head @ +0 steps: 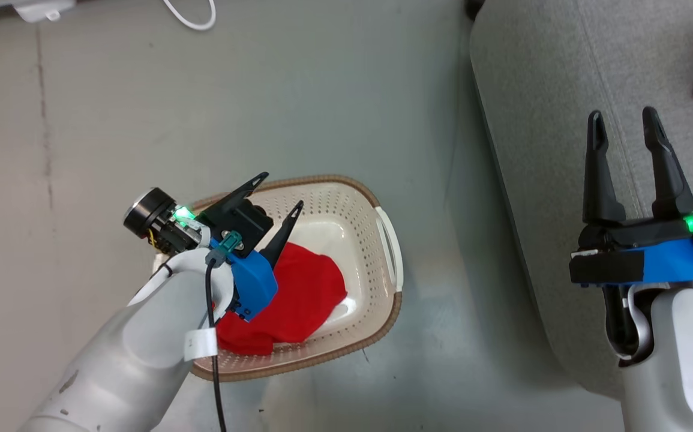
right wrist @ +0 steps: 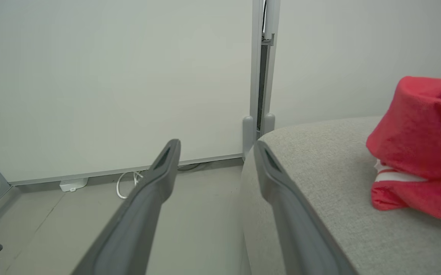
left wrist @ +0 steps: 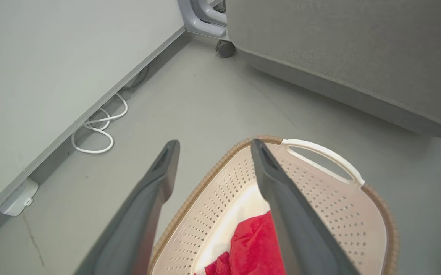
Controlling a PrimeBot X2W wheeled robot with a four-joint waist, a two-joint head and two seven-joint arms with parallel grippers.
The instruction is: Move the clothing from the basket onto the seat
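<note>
- Grey, smooth floor runs under everything, with a faint crack line down its left part in the head view and a few dark specks.
- A pale wall meets the floor along a dark baseboard gap. A looped white cable lies there, near a small white box fixed low on the wall.
- In the right wrist view the wall is made of plain panels joined by a vertical grey post, just behind the corner of the seat.
- The seat is grey woven fabric with rounded edges. It stands to the right of the basket, with a strip of bare floor between them. A dark caster shows under its far corner.
- The basket sits on the floor. A plain red garment lies crumpled in its bottom toward the near side, and the cream base is bare at the far end.
- A red jersey with white trim and a patch of printing is heaped on the seat.
- The left gripper hangs over the basket's far-left rim, its fingers spread wide and holding nothing. One finger is over the rim, the other over the inside above the red garment.
- The right gripper is above the seat's left edge, its fingers wide apart and empty, well apart from the jersey.
</note>
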